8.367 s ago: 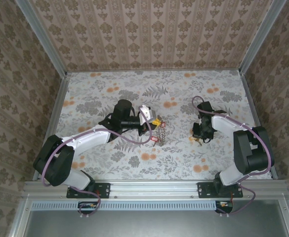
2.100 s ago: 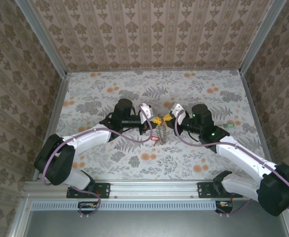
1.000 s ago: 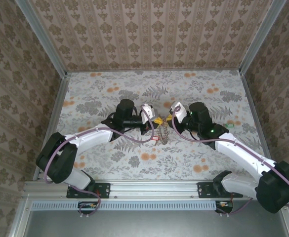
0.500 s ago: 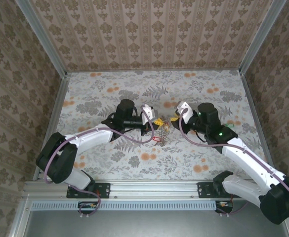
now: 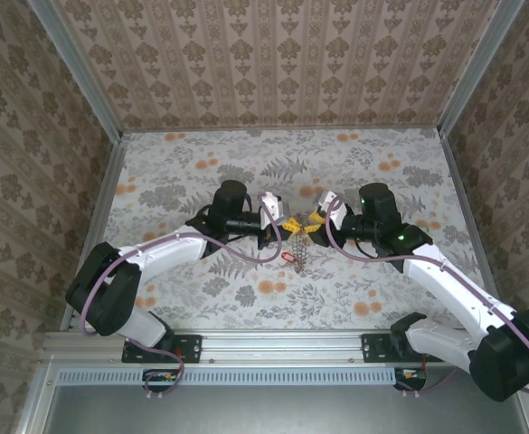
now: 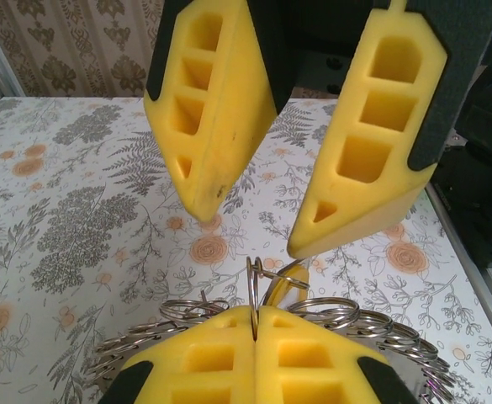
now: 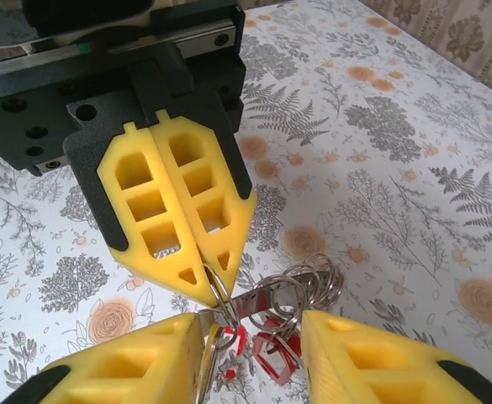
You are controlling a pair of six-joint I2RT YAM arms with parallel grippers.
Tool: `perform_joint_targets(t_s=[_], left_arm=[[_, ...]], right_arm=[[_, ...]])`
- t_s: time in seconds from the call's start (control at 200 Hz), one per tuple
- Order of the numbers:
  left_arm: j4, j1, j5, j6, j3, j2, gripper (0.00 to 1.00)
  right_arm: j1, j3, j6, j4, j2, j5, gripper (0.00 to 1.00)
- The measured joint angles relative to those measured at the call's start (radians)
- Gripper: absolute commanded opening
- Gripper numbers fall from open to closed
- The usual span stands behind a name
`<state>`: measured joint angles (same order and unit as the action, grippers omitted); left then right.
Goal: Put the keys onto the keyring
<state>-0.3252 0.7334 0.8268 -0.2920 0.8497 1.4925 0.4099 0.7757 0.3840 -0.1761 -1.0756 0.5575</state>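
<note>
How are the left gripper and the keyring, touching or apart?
Touching. The left wrist view shows the left gripper shut on a thin ring of the keyring, pinched between its yellow pads.

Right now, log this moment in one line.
left fingers: shut on keyring | right fingers: open, tips beside the pinched ring

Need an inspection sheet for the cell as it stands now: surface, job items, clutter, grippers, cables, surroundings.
Surface: table with a floral cover, lying flat.
Job's things: keyring of silvery rings hangs from the left gripper; red keys dangle below the rings.
Clutter: nothing seen.
Grippers: left gripper shut on one thin ring of the keyring; right gripper open, its fingertips on either side just above that ring, not touching it.
Cables: purple cables run along both arms, apart from the keyring.
Surroundings: wallpapered walls on three sides, metal frame posts at the corners.
</note>
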Motion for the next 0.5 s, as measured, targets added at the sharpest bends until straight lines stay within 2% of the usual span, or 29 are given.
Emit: perform_joint_targets(t_s=[0.115, 0.18, 0.37, 0.5], left_arm=[[0.0, 0.0, 0.01, 0.0, 0.009, 0.0, 0.0], [0.0, 0.0, 0.012, 0.0, 0.01, 0.0, 0.0], [0.005, -0.002, 0.011, 0.0, 0.01, 0.001, 0.0], [0.005, -0.002, 0.01, 0.0, 0.01, 0.005, 0.0]], right_arm=[[0.0, 0.01, 0.026, 0.0, -0.021, 0.003, 0.29], [0.0, 0.014, 0.037, 0.0, -0.031, 0.008, 0.22], [0.0, 0.017, 0.073, -0.001, -0.045, 0.021, 0.17], [0.0, 0.024, 0.096, -0.015, -0.05, 0.024, 0.07]])
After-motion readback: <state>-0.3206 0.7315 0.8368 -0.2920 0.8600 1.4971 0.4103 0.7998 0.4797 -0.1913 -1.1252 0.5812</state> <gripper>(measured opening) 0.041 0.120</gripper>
